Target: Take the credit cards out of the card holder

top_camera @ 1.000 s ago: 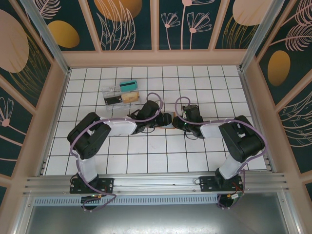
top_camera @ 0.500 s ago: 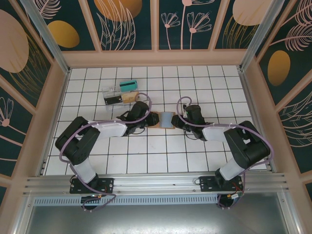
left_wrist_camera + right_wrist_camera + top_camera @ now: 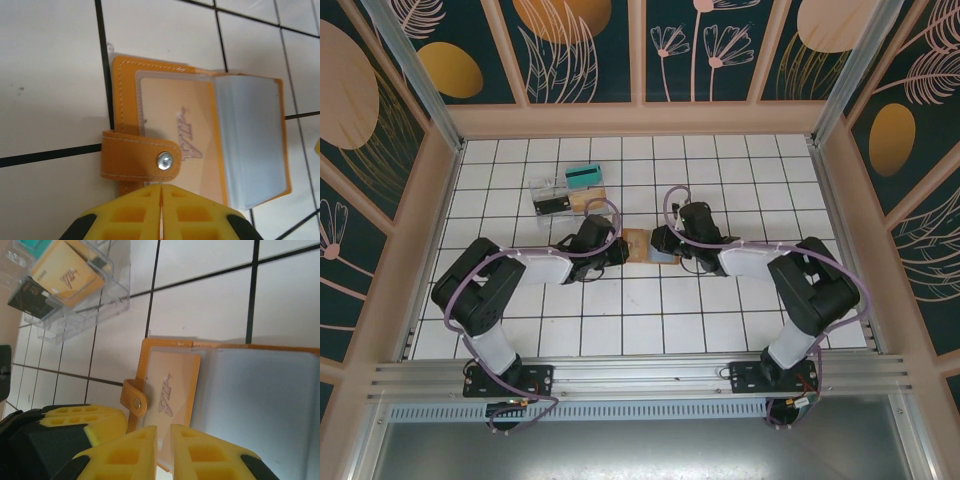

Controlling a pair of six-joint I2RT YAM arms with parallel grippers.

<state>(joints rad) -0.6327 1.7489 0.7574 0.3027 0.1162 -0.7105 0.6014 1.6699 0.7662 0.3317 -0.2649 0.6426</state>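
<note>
Well, the white tiled tabletop with black grid lines (image 3: 620, 330) spreads widest beneath me, and both my arms bend inward toward its middle. Beyond them sits the clear plastic tray (image 3: 565, 192) of teal, black and tan pieces, apart from my fingers. Between my grippers lies the small flat orange-brown leather-like card holder (image 3: 638, 243), open on the tiles: my left gripper (image 3: 613, 250) is at its left side, my right gripper (image 3: 662, 240) at its right.

Through my left wrist camera the yellow pads of my left gripper (image 3: 161, 192) are pressed together, with only a hairline seam between them. The holder's (image 3: 125, 90) near edge runs behind them. My right gripper (image 3: 164, 435) stands narrow, with a slim gap between its pads at the holder's (image 3: 145, 370) edge; whether anything sits in that gap I cannot tell.

The holder's pale blue-grey sleeve face (image 3: 250, 140) lies beside a tan card (image 3: 170, 115) with script lettering. A short orange strap (image 3: 130, 156) crosses the holder's edge, carrying a small silver snap stud (image 3: 164, 160).
</note>
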